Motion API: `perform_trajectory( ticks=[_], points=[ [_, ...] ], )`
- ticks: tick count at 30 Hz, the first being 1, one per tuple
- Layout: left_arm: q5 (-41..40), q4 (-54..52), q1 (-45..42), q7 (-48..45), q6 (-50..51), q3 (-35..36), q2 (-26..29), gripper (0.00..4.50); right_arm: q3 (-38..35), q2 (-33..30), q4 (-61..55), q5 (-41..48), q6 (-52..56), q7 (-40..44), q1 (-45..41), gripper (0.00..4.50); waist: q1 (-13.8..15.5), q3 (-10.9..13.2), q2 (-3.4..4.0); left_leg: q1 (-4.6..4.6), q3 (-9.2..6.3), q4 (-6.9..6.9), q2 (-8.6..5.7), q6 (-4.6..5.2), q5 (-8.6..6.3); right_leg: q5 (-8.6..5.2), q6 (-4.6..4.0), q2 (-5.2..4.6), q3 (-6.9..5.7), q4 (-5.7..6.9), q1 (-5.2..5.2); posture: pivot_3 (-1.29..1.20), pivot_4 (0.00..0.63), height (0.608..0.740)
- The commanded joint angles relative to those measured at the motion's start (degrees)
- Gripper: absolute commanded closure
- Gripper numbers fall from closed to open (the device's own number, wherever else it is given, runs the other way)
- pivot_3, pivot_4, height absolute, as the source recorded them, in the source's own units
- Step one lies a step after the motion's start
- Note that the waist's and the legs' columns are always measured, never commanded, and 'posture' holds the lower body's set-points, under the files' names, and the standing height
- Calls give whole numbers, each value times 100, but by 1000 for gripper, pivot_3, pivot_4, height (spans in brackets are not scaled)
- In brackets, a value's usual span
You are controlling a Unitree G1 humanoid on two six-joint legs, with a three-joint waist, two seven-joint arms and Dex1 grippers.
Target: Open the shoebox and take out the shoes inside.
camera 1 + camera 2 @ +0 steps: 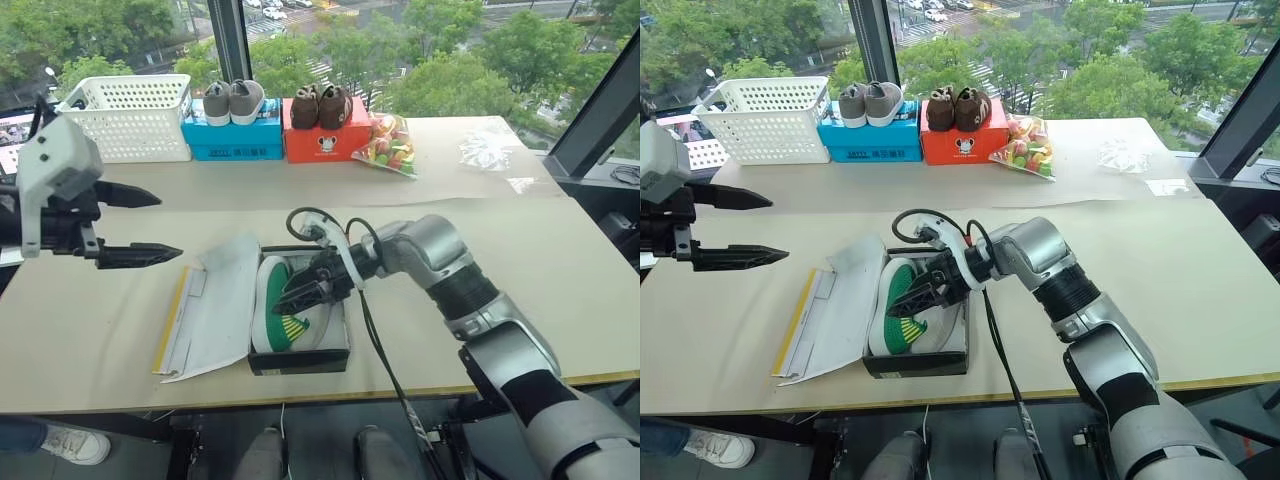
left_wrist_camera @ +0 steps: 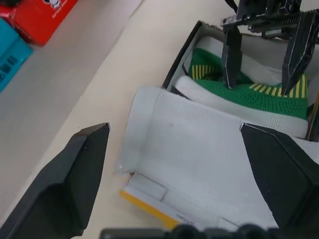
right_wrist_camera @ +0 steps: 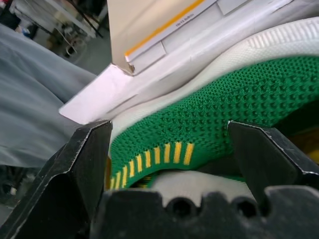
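The right gripper [image 1: 305,290] hangs with its two black fingers spread wide, straddling a green shoe [image 1: 283,318] without gripping it. The shoes lie on their sides inside the open shoebox [image 1: 300,358], which sits near the tabletop's front edge, its lid [image 1: 205,320] folded flat toward the left. The left gripper [image 1: 140,225] hovers above the tabletop's left side, also wide open and empty. The likely risks: the fingers may close on the sole's curved edge alone and slip off, or the light box may lift or drag with the shoe, since nothing pins it down. At the back edge, a blue box [image 1: 232,135] carries writing too small to read, and an orange-red box [image 1: 327,135] shows a cartoon mouse-head mark.
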Motion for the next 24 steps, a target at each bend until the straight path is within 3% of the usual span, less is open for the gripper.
perform_trajectory(
  ticks=[1,8,24],
  points=[
    [-12,-255,157,124,82,452,44,0,185,-106,388,-428,-414,262,-283,21,-3,0,1,0,-1,0,0,0,0,0,0,0,0,0,0,0,150,740],
    [-84,-468,461,296,186,718,-77,0,477,-290,773,-1251,-1510,649,-609,21,1,1,1,0,-1,-2,0,-1,0,0,0,1,-1,-1,-2,0,150,740],
    [-2,-334,424,435,-96,508,-99,0,331,403,824,-909,-237,1277,-492,21,-20,1,2,-1,-1,-8,2,-4,-2,3,-5,2,0,1,-10,0,150,740]
  ],
)
